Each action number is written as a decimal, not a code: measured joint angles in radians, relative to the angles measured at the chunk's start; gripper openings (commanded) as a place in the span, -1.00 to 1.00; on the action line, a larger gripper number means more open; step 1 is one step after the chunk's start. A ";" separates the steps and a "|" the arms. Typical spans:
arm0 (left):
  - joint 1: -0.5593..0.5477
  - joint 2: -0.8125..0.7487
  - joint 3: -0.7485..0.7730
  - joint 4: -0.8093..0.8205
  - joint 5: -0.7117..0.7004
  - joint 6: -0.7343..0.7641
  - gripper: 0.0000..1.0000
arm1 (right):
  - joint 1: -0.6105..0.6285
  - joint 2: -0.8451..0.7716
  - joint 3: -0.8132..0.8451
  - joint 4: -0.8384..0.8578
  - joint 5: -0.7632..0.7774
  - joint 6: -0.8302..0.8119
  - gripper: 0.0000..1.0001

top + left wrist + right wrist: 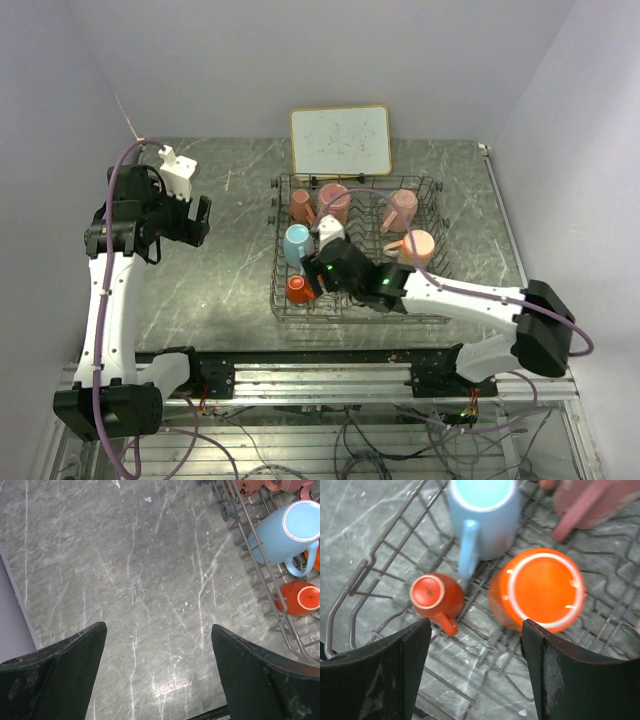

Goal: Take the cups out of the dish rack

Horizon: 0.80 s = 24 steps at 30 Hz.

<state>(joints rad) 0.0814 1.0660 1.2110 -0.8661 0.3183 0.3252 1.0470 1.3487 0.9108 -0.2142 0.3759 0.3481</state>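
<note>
The dark wire dish rack (340, 318) stands mid-table and holds several cups: pink ones (335, 200) along its far side, a peach one (417, 245), a light blue one (297, 242) and a small orange one (299, 290). My right gripper (325, 270) hangs low over the rack's near left corner. In the right wrist view it (476, 630) is open over bare rack wires (351, 596), between the small orange cup (432, 594) and a large orange cup (540, 590). Its right finger (545, 650) is at that cup's near rim. My left gripper (159, 630) is open over bare table.
A white framed board (340, 140) leans against the back wall behind the rack. In the left wrist view the rack's left side (260, 565) shows with the light blue cup (285, 535) and the small orange cup (300, 599). Grey walls close in both table sides.
</note>
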 measured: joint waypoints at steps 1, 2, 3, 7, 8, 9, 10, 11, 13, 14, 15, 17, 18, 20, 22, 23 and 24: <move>0.000 0.000 0.002 -0.003 0.000 0.000 0.92 | 0.032 0.040 0.021 0.001 0.018 -0.011 0.33; 0.000 0.000 0.004 -0.006 0.000 0.000 0.92 | 0.052 0.068 0.032 0.005 0.023 -0.018 0.28; 0.000 0.000 0.005 -0.008 -0.002 0.000 0.91 | 0.069 0.095 0.039 0.011 0.025 -0.026 0.23; 0.000 0.000 0.005 -0.022 -0.014 0.000 0.91 | 0.087 0.160 0.042 0.027 0.024 -0.042 0.10; 0.000 -0.001 0.005 -0.022 -0.019 0.000 0.92 | 0.087 0.174 0.042 0.030 0.021 -0.045 0.10; 0.000 -0.004 0.005 -0.022 -0.021 0.000 0.92 | 0.087 0.184 0.043 0.032 0.019 -0.047 0.09; 0.000 -0.007 0.005 -0.022 -0.023 0.001 0.92 | 0.085 0.196 0.043 0.034 0.015 -0.050 0.08; 0.000 -0.013 0.005 -0.022 -0.023 0.001 0.93 | 0.086 0.210 0.045 0.039 0.010 -0.054 0.06; 0.000 -0.024 0.005 -0.022 -0.024 0.001 0.93 | 0.086 0.235 0.049 0.049 -0.002 -0.058 0.05; 0.000 -0.027 0.005 -0.022 -0.024 0.001 0.92 | 0.086 0.245 0.050 0.053 -0.005 -0.059 0.04; 0.000 -0.031 0.005 -0.023 -0.024 0.001 0.92 | 0.086 0.257 0.050 0.060 -0.012 -0.060 0.04; 0.000 -0.032 0.009 -0.027 -0.024 0.001 0.91 | 0.086 0.277 0.050 0.071 -0.023 -0.062 0.03; 0.000 -0.032 0.010 -0.028 -0.024 0.000 0.91 | 0.086 0.286 0.050 0.078 -0.027 -0.062 0.03; 0.000 -0.032 0.011 -0.032 -0.024 0.000 0.91 | 0.086 0.308 0.052 0.085 -0.031 -0.065 0.00; 0.000 -0.035 0.011 -0.034 -0.023 0.000 0.91 | 0.086 0.331 0.057 0.090 -0.035 -0.069 -0.04; 0.000 -0.038 0.011 -0.035 -0.022 0.000 0.91 | 0.085 0.343 0.060 0.092 -0.037 -0.073 -0.07; 0.000 -0.042 0.011 -0.035 -0.021 -0.001 0.91 | 0.084 0.353 0.061 0.095 -0.042 -0.076 -0.10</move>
<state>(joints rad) 0.0814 1.0245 1.2221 -0.9012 0.2974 0.3244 1.1313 1.7020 0.9714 -0.1192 0.3344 0.2722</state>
